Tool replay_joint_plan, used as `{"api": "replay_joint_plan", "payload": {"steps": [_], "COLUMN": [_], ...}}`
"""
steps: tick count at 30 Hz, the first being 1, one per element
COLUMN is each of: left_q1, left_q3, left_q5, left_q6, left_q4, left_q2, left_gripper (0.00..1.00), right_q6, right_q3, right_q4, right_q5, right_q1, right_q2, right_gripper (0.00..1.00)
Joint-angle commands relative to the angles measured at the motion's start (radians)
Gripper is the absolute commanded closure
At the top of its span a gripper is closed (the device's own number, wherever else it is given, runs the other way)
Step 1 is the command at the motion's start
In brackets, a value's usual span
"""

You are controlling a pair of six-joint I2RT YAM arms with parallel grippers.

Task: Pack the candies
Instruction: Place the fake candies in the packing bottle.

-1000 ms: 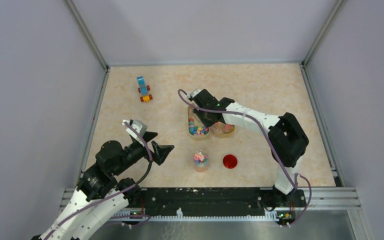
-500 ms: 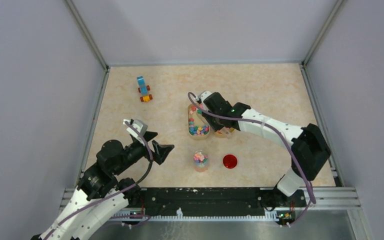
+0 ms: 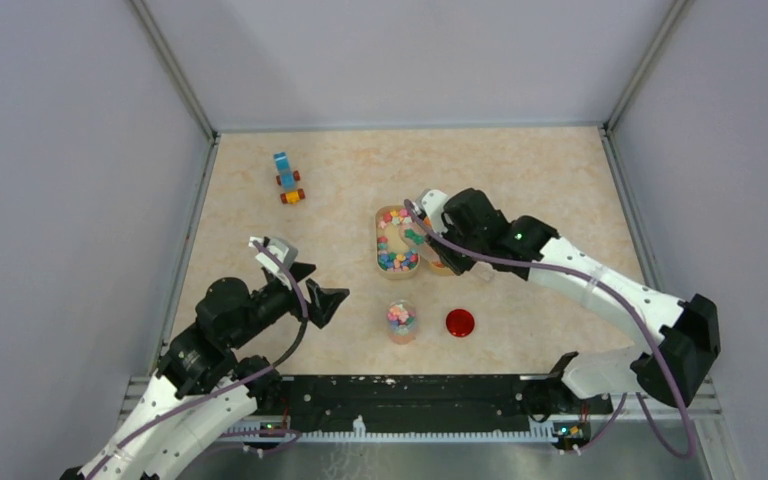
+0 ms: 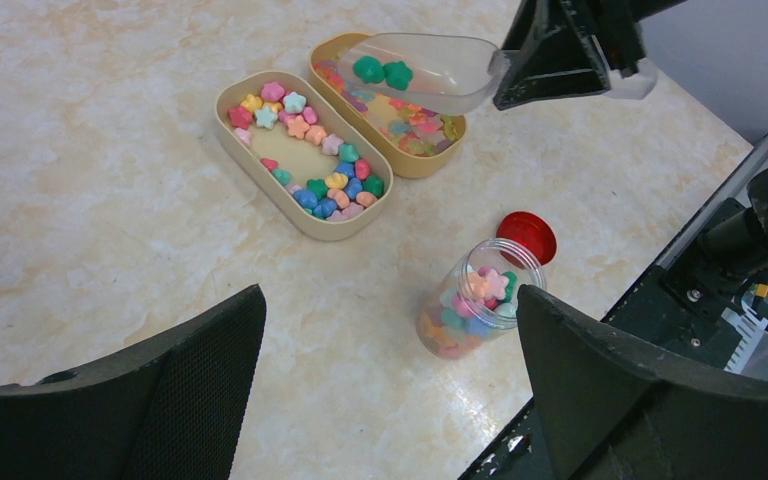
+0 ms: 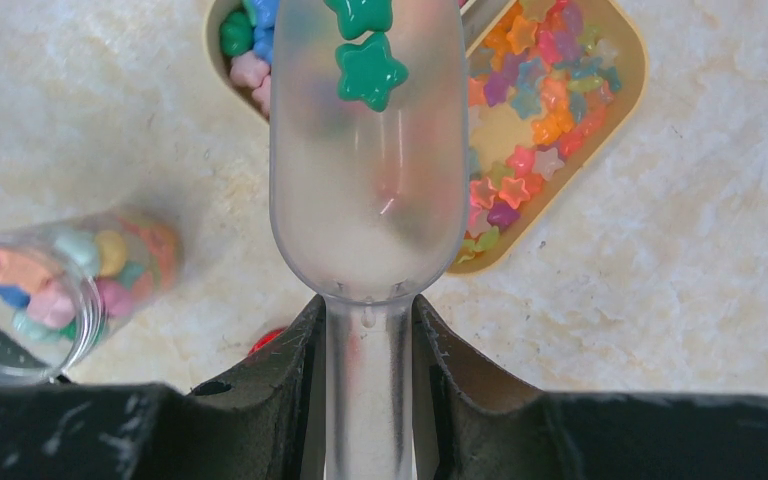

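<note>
The candies are tiny coloured stars and flowers. They lie in two tan trays, the left tray [image 3: 379,243] [image 4: 250,170] and the right tray [image 4: 415,165] [image 5: 622,110], and in a clear open jar [image 3: 401,320] [image 4: 475,300] [image 5: 50,280]. My right gripper [image 3: 438,235] [image 5: 367,320] is shut on the handle of a clear scoop [image 4: 430,70] [image 5: 365,200]. The scoop is above the trays and carries two green candies [image 4: 382,70] [image 5: 370,70]. My left gripper [image 3: 315,285] [image 4: 390,310] is open and empty, left of the jar.
A round red lid [image 3: 460,322] [image 4: 530,228] lies on the table just right of the jar. A blue-and-orange toy block vehicle [image 3: 287,178] stands at the far left. Grey walls close in the table on three sides.
My right arm has swung to the right and nearer, drawing the scoop back from the left tray to above the trays' middle. The left arm has not moved.
</note>
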Motion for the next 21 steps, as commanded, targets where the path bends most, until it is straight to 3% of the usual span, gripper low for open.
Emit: {"api": "replay_joint_plan", "payload": {"steps": [1, 8, 21], "left_q1": [-0.002, -0.002, -0.002], "left_q3": [0.001, 0.001, -0.001], "left_q5": [-0.008, -0.005, 0.002], "left_q6": [0.002, 0.003, 0.005], "left_q4": [0.036, 0.038, 0.04], "left_q2": [0.007, 0.009, 0.01], "left_gripper": [0.01, 0.01, 0.01], "right_q6": [-0.113, -0.177, -0.285], "right_q3": [-0.003, 0.011, 0.052], "right_q4": [-0.077, -0.211, -0.392], "right_q5": [-0.095, -0.15, -0.191], "right_q1": [-0.003, 0.026, 0.192], "right_q2": [-0.088, -0.145, -0.219], "right_gripper": [1.0, 1.0, 1.0]}}
